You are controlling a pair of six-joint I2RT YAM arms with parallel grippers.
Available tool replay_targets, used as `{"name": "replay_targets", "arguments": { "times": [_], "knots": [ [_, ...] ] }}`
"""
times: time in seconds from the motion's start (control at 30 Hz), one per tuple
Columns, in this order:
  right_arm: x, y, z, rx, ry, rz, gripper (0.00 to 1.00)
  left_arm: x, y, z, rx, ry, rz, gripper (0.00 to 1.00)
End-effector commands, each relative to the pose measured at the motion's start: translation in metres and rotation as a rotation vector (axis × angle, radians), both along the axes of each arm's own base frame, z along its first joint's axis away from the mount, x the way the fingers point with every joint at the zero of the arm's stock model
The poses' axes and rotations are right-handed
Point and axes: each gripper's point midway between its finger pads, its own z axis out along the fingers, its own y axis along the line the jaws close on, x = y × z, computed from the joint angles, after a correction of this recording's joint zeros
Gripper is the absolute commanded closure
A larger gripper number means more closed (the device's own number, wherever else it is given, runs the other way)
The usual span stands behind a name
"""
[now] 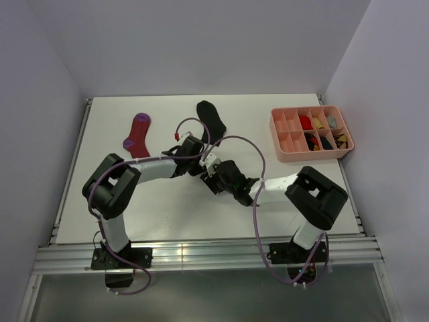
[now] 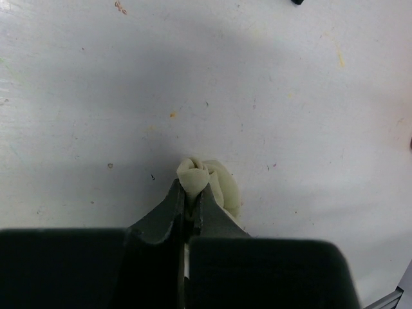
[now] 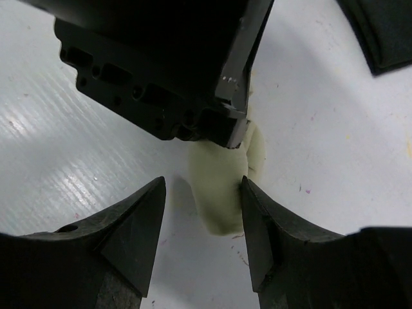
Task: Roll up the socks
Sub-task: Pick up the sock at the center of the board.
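The small cream sock (image 2: 215, 183) lies bunched on the white table. My left gripper (image 2: 190, 193) is shut on its folded end. In the right wrist view the cream sock (image 3: 222, 193) reaches down from under the left gripper's black body, between my open right fingers. My right gripper (image 3: 203, 193) is open around it, its right finger (image 3: 257, 219) touching the sock's side. From above, both grippers (image 1: 213, 171) meet at mid table and hide the cream sock. The black ankle sock (image 1: 211, 115) lies at the back centre. The magenta sock (image 1: 138, 135) with purple patches lies at the back left.
A pink compartment tray (image 1: 277, 137) with several rolled socks stands at the back right. A corner of the black sock (image 3: 383, 29) shows at the top right of the right wrist view. Grey walls close the table's back and sides.
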Motion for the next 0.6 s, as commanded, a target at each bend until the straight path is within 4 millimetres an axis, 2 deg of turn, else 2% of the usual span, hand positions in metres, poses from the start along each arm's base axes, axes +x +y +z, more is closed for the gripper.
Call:
{"name": "replay_targets", "arguments": {
  "times": [0.0,0.27,0.43,0.53,0.57],
  "knots": [
    [0.013,0.016,0.016,0.016,-0.068,0.011,0.42,-0.006,-0.001,-0.012,0.027,0.046,-0.037,1.0],
    [0.016,0.017,-0.013,-0.049,-0.017,0.003,0.43,-0.007,-0.004,-0.014,0.002,0.059,-0.05,1.0],
    [0.016,0.011,-0.038,-0.121,0.039,-0.025,0.44,-0.009,-0.006,-0.017,-0.01,0.07,-0.063,1.0],
    [0.013,0.011,-0.047,-0.144,0.077,-0.025,0.5,-0.011,-0.008,-0.017,-0.018,0.077,-0.077,1.0],
    [0.012,0.01,-0.049,-0.15,0.09,-0.028,0.55,-0.01,-0.008,-0.017,-0.019,0.078,-0.076,1.0]
  ]
}}
